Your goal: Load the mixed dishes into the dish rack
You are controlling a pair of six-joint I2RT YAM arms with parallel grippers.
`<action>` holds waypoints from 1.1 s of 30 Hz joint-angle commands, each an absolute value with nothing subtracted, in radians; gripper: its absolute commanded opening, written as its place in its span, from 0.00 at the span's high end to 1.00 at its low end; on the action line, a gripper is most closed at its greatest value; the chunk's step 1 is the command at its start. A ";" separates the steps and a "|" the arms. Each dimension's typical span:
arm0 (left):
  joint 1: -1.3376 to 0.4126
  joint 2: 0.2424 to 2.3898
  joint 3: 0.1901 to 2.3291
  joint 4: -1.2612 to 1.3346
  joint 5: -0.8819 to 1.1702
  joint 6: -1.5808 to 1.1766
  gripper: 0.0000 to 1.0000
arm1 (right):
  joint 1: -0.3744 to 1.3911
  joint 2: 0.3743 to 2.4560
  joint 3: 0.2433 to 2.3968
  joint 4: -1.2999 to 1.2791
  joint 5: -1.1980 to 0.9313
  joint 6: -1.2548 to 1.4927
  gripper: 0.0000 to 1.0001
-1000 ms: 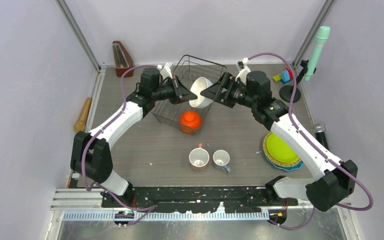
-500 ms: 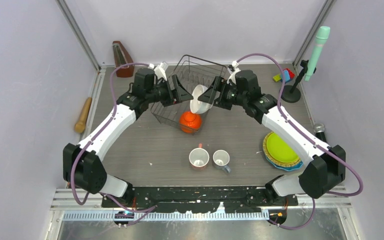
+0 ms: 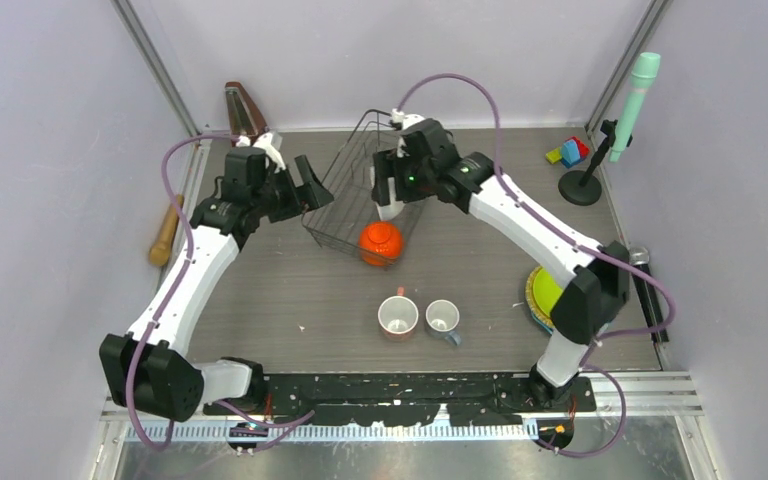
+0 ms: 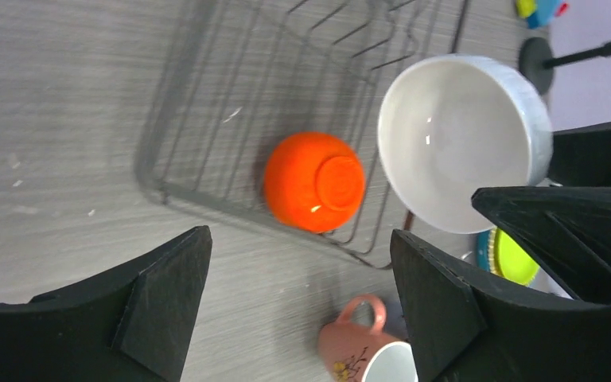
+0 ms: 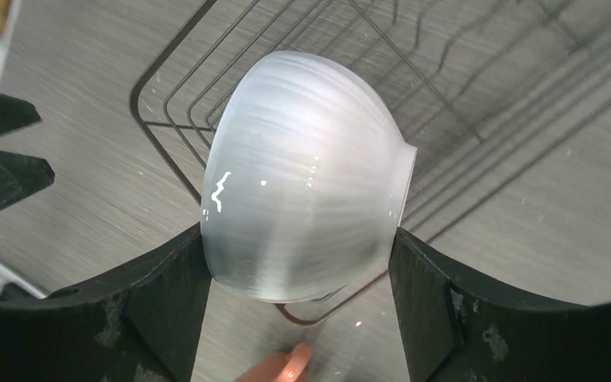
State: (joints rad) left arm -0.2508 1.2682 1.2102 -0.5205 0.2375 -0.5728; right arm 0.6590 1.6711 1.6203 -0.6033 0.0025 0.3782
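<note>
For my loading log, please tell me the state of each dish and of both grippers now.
white bowl: tipped on its side, held over the dish rack.
orange bowl: upside down, in the rack's near corner.
pink mug: upright on the table.
grey mug: upright on the table.
plate stack: flat, lime-green plate on top.
left gripper: jaws open, empty.
right gripper: jaws shut on the white bowl.
</note>
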 commanded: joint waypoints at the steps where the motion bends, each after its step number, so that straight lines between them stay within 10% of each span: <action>1: -0.187 1.197 1.171 -0.588 0.190 -0.531 0.14 | 0.712 1.809 1.850 -0.722 0.107 0.101 1.00; 33: -0.012 1.150 1.054 -0.615 0.237 -0.488 0.14 | 0.841 2.247 2.082 -0.436 0.475 -0.568 1.00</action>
